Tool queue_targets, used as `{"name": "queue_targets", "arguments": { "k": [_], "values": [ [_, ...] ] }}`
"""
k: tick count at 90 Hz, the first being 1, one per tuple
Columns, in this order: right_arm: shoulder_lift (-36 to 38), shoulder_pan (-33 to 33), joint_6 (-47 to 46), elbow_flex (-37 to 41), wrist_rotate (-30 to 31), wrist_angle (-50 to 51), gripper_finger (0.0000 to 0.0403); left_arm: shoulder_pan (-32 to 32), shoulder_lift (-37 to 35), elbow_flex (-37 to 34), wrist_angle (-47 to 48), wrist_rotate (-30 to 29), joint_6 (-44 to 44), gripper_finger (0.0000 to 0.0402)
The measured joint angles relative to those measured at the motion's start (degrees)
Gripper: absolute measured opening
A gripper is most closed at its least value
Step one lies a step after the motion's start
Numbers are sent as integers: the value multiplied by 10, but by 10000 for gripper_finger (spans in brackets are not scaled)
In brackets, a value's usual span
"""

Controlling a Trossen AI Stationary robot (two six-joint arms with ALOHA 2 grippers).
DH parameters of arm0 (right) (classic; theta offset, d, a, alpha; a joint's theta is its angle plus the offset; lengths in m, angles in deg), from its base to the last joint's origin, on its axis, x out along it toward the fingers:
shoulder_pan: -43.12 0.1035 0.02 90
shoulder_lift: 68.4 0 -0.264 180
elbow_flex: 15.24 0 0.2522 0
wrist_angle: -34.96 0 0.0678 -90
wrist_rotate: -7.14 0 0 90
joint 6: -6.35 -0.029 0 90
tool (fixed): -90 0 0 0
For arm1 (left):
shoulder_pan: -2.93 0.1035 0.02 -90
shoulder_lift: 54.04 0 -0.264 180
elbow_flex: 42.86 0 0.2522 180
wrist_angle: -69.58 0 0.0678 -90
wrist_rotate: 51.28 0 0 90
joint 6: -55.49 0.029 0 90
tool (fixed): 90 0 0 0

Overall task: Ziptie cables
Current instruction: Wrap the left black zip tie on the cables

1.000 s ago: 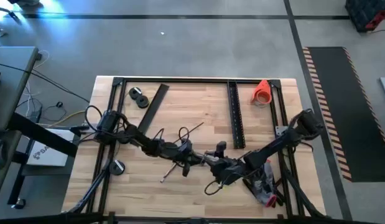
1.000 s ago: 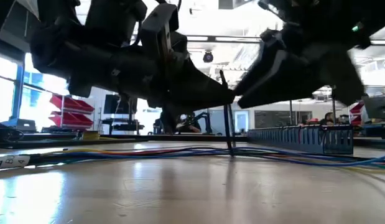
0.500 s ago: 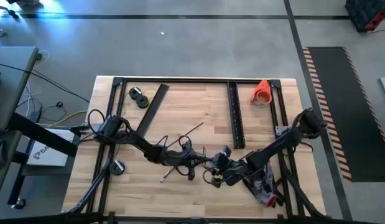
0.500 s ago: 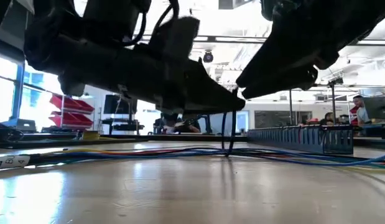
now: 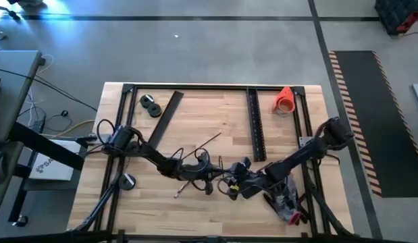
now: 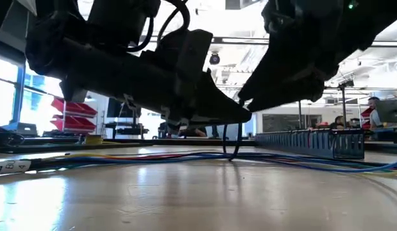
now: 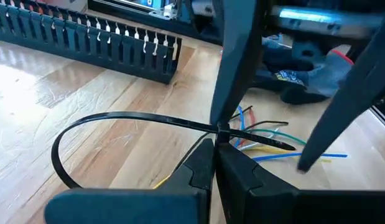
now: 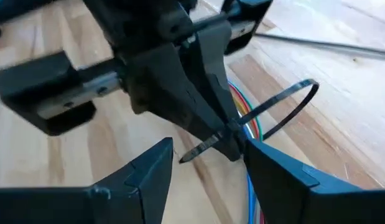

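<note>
The cables (image 6: 153,156) lie flat along the table, and their coloured ends (image 7: 267,142) show just past my left gripper (image 7: 214,152). That gripper is shut on a black zip tie (image 7: 117,118), which curves into a wide loop (image 8: 292,102). The loop hangs down to the cables (image 8: 245,127); whether it goes around them I cannot tell. My right gripper (image 8: 209,146) is open, a finger on each side of the left gripper's tips and the tie's tail (image 8: 198,149). Whether it touches the tie I cannot tell. In the high view both grippers (image 5: 221,177) (image 5: 231,185) meet near the table's middle front. My left gripper pinches the zip tie where the loop closes (image 7: 222,132), between its two fingertips. The fingers slant down toward the table. The loop hangs below and to the side of them, its lowest part down at the cables (image 6: 231,156), and the short tail sticks out past the tips.
Two black strips, one plain and one slotted, lie toward the far side. An orange cone (image 5: 284,100) and black rolls (image 5: 151,104) stand near the back. A slotted duct (image 7: 86,40) runs beside the work spot. A blue and red bundle (image 5: 286,206) lies at the front right.
My left gripper has shifted a little toward the table's right and near edge. My right gripper has moved slightly the same way, closing in on the left one's tips. The zip tie looked like a straight strand in the low view a few seconds ago and now shows as a loop.
</note>
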Motion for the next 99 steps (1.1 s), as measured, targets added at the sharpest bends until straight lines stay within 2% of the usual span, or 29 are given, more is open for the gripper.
{"name": "queue_targets", "arguments": {
  "k": [15, 24, 36, 56, 71, 83, 91, 99],
  "values": [
    [-7, -6, -30, 0, 10, 3, 183, -2, 0, 0, 1, -3, 5, 0],
    [-7, -7, -42, 0, 26, 3, 168, -4, 0, 0, -3, -6, 5, 0],
    [-7, -8, -42, 0, 29, 4, 121, -5, 0, 0, -2, -6, 9, 0],
    [-7, -3, -42, 0, 34, 5, 16, -5, 0, 0, 0, -6, 10, 0],
    [-7, 7, -71, 0, 47, 8, 2, -5, 0, 0, -1, 2, 21, 4],
    [-7, 8, -99, 0, 30, 21, 1, -5, 0, -1, -1, 26, 55, 35],
    [-7, 8, -99, -1, 17, 24, 0, -5, 0, -1, 0, 38, 76, 72],
    [-7, 8, -99, -23, 11, 75, 0, -5, 0, -1, 0, 50, 103, 111]
  ]
}}
